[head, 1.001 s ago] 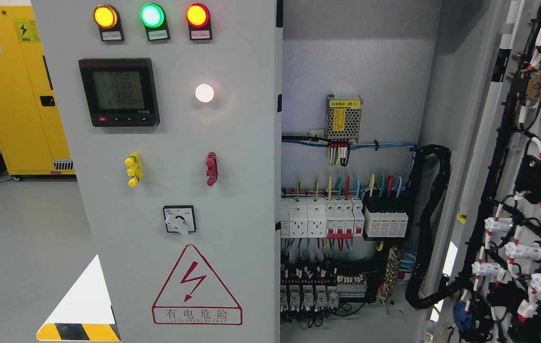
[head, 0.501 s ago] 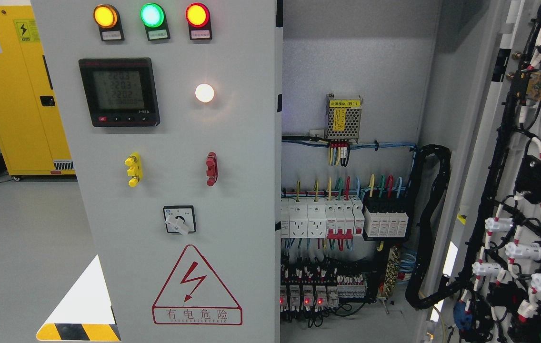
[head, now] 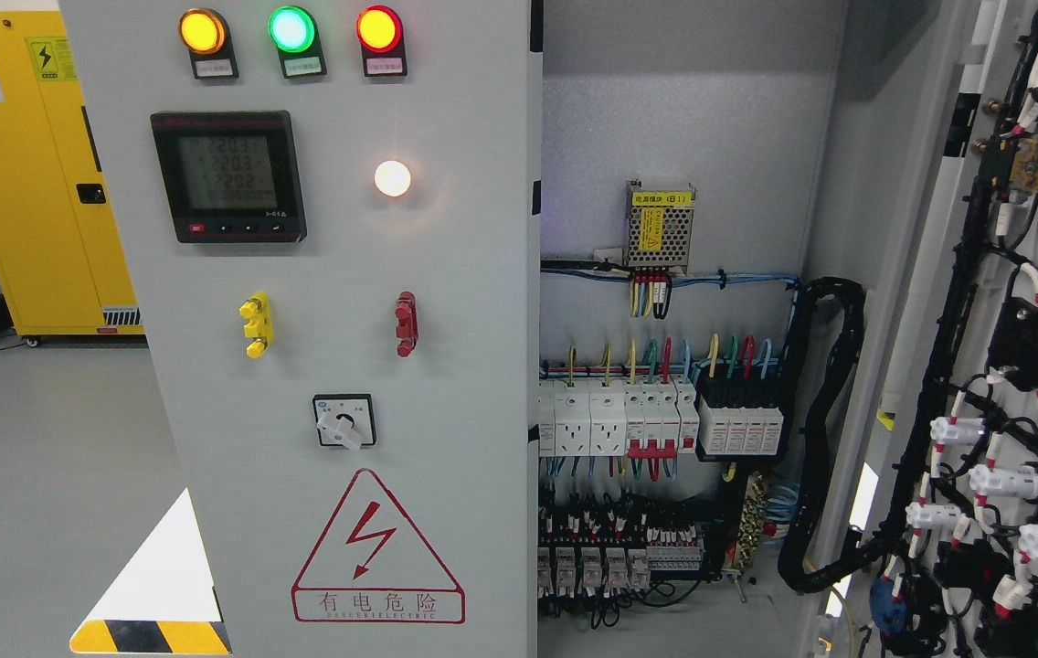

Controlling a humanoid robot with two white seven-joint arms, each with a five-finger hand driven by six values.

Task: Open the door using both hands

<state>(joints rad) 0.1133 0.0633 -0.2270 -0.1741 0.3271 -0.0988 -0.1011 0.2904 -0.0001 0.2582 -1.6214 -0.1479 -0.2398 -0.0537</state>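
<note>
A: Where is the door sitting right now?

B: The right door [head: 1022, 302] is standing swung wide open, running along the far right edge, well to the right of the digital meter [head: 228, 176]. Its inner face is showing black cable bundles and white-capped component backs. The left door [head: 345, 320], the one carrying the meter, is facing the camera flat and filling much of the left half of the view.

A: What else is showing on that panel?

B: Above the meter, three lamps are glowing: amber [head: 202, 31], green [head: 291, 29] and red [head: 379, 29]. To the meter's right a white lamp [head: 392, 178] is shining. Below it, a yellow handle [head: 256, 325] and a red handle [head: 406, 323] are sitting side by side, apart from each other, with a rotary switch [head: 344, 421] under them and a red warning triangle [head: 377, 548] lower still.

A: And inside the cabinet?

B: Right of the meter, past the panel's edge, a small power supply [head: 660, 225] is hanging on the back wall, with a row of white breakers [head: 615, 418] below it and coloured wires running between them.

A: Are the hands gripping anything?

B: Neither hand is showing in the picture, so I cannot tell how the fingers are standing. Left of the meter, a yellow cabinet [head: 26, 174] is standing on the grey floor.
</note>
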